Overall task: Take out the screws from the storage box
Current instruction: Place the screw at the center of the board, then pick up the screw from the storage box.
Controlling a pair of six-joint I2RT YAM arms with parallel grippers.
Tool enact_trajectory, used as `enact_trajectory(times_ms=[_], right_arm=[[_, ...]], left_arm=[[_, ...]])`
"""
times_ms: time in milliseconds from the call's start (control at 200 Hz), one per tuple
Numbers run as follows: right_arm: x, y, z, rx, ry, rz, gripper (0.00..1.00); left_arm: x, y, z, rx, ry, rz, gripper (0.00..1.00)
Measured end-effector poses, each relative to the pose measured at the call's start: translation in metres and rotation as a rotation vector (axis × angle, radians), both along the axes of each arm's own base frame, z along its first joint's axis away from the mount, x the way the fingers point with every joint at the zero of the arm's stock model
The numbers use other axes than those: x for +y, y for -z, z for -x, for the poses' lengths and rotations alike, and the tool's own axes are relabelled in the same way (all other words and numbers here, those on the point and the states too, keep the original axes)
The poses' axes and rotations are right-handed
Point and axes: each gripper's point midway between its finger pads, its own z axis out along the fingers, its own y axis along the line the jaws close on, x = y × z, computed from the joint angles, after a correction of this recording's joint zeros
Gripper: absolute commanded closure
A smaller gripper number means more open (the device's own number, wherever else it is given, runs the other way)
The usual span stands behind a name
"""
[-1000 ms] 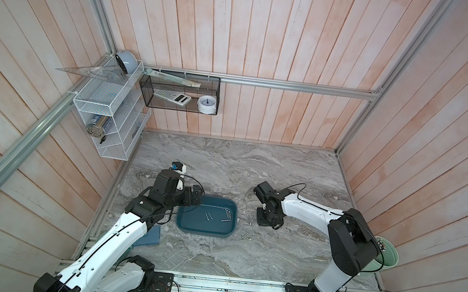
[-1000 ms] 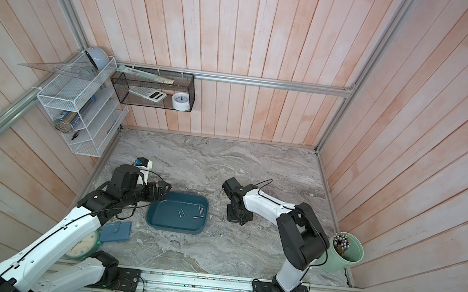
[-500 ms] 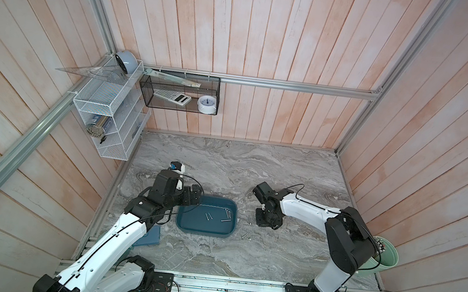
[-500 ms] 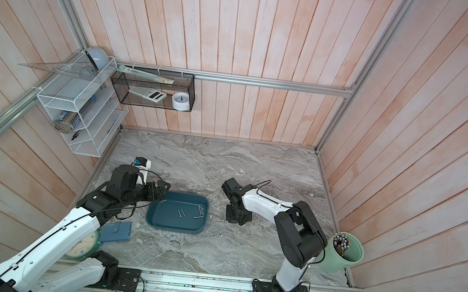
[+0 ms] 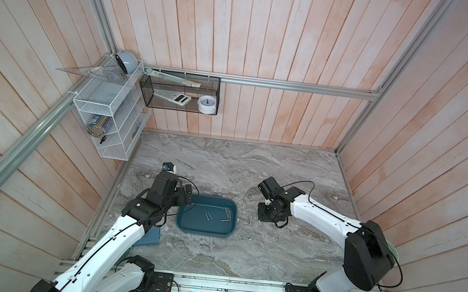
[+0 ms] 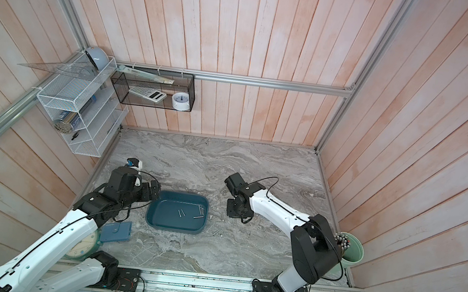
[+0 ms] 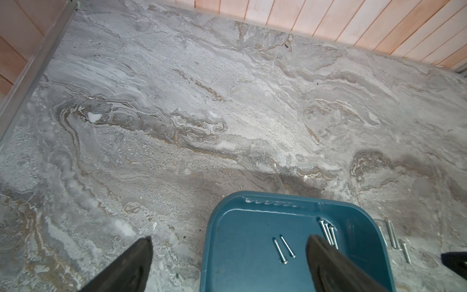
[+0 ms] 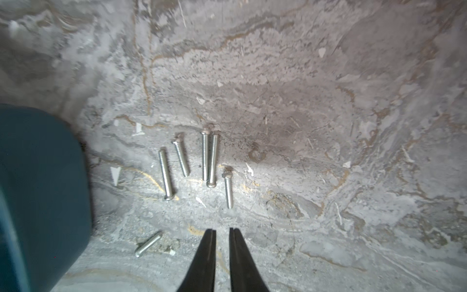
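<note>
Your right gripper [image 8: 222,233] shows tapered black fingers [image 8: 208,252] nearly closed, a slim gap, nothing held; just beyond lie six threaded silver screws [image 8: 208,156] on rough grey marble tabletop [image 8: 328,126]. Your left gripper [image 7: 228,241] stands wide, straddling the rim of the smooth teal storage box [image 7: 227,273], where more screws rest.

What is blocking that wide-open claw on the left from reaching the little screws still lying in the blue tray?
Nothing visible. The left claw hangs open over the storage box, one finger above the table, one above the tray floor. The screws inside lie bare beside it, the tray has no lid, and the right claw is off over the table.
</note>
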Motion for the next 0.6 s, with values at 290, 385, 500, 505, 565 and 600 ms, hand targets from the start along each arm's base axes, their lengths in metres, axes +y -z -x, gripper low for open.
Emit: enact_trajectory(times_ms=[290,385,500,505,565,600], right_arm=[[0.084,-0.064,-0.005,-0.112,-0.166,-0.11,0.9],[0.117,-0.068,-0.004,-0.121,-0.23,-0.119,0.9],[0.148,-0.053,-0.001,-0.095,-0.29,-0.086,0.9],[0.149,-0.052,-0.001,-0.093,-0.293,-0.082,0.9],[0.158,-0.038,0.0,-0.071,-0.313,-0.051,0.9],[0.161,-0.03,0.0,-0.058,-0.322,-0.031,0.9]], left_arm=[[-0.004,-0.02,0.002,-0.073,0.02,0.045,0.0],[-0.004,-0.025,0.002,-0.09,0.021,0.052,0.0],[-0.004,-0.025,0.002,-0.093,0.021,0.053,0.0],[-0.004,-0.025,0.002,-0.093,0.021,0.053,0.0],[-0.004,-0.025,0.002,-0.093,0.02,0.053,0.0],[-0.004,-0.025,0.002,-0.093,0.02,0.052,0.0]])
